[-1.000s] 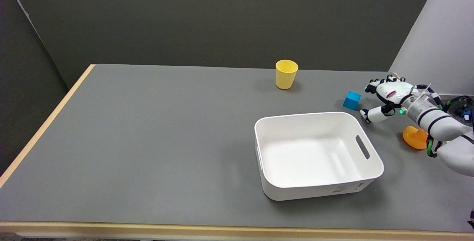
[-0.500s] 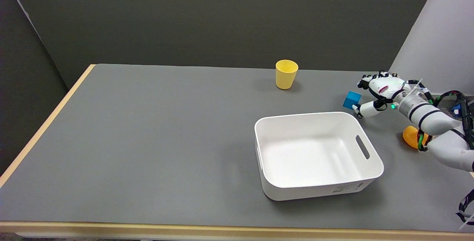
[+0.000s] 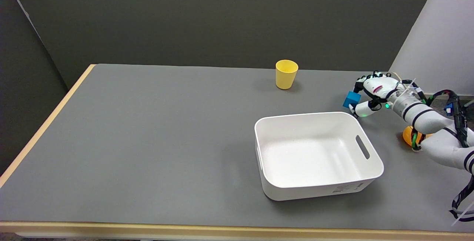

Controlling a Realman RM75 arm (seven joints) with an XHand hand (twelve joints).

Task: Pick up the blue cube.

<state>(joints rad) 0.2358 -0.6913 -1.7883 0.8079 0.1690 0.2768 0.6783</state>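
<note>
Head view: the right hand (image 3: 372,92) is seen at about 3 o'clock on the table, reaching in from the right. Its fingers (image 3: 361,81) are curled over the far side of the blue cube (image 3: 351,99), and its thumb (image 3: 361,109) is set against the near side. The cube looks pinched between them, but whether it is lifted off the table (image 3: 148,141) cannot be told. The cube is found at 9 o'clock from the hand. A white bin (image 3: 316,154) is placed just beside the cube, at 7 o'clock from the hand, with its open side up. A yellow cup (image 3: 286,74) is stood upright at 10 o'clock from the hand, well apart from the cube. An orange thing (image 3: 408,135) is partly hidden behind the arm, at 5 o'clock from the hand.
</note>
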